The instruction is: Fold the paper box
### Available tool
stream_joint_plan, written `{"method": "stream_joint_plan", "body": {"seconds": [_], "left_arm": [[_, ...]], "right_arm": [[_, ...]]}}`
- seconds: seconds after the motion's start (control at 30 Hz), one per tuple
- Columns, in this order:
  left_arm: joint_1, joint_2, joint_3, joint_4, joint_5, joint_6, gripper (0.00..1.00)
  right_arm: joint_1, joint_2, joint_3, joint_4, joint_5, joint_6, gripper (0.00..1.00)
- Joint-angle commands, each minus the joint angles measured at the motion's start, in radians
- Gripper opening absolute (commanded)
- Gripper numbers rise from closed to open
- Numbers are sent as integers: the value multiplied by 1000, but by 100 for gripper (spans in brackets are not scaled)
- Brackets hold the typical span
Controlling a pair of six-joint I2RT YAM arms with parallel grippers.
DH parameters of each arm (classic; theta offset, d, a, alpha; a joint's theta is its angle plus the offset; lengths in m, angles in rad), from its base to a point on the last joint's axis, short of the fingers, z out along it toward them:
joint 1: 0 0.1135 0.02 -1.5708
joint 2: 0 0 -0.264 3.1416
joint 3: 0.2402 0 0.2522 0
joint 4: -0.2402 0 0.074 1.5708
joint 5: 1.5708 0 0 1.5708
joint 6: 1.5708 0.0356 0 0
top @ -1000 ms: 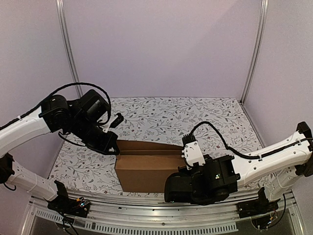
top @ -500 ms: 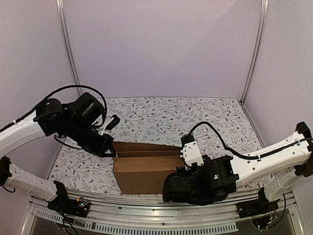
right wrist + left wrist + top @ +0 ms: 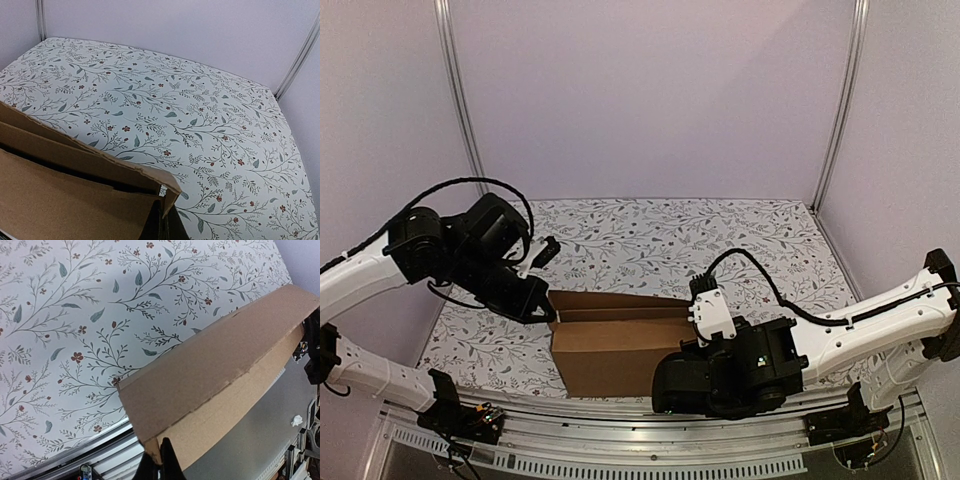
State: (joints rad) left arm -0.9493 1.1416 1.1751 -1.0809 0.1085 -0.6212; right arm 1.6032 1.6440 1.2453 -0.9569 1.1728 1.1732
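Near the front edge of the flowered table (image 3: 720, 240), about midway between the arms, the box is held up in the air by the two grippers, its long side running left to right and its plain brown near wall upright. Its top is not shut: in the right wrist view a dark gap shows between the near wall and a far panel that leans inward. The left arm (image 3: 365, 270) comes in from the left, its white forearm rising toward the middle, and its black wrist bends down and right so that the left gripper (image 3: 550, 317) meets the box's left end. In the left wrist view its fingers (image 3: 167, 467) are pressed together on the cardboard at that corner. The right arm (image 3: 875, 315) stretches in low from the right, its white link sloping down to the left, with its bulky black wrist sitting in front of the box's right near corner. From its own camera, the right gripper (image 3: 162, 227) is closed on the cardboard at the box's right end, just below a raised flap (image 3: 167, 187).
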Motion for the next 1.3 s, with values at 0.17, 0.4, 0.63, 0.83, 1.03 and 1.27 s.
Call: {"method": "stream_joint_plan", "body": {"seconds": [0.17,0.4,0.63,0.83,1.03,1.27], "left_arm": [[-5,-17,-39,-22,65,-26,0],[-5,-38,-59,-31,63,-36,0],[-5,-50,-67,-40,59,-43,0],[-5,-56,-69,-50,53,-44,0],[-6,-53,-73,-47,57,-49,0],[-10,-54,-94,-43,56,-68,0]], "right_arm": [[17,73,-29,29,-280,12,0],[16,74,-27,26,-279,13,0],[17,73,-25,24,-276,14,0],[17,77,-23,23,-275,13,0],[17,78,-23,23,-275,15,0],[16,79,-21,23,-268,19,0]]}}
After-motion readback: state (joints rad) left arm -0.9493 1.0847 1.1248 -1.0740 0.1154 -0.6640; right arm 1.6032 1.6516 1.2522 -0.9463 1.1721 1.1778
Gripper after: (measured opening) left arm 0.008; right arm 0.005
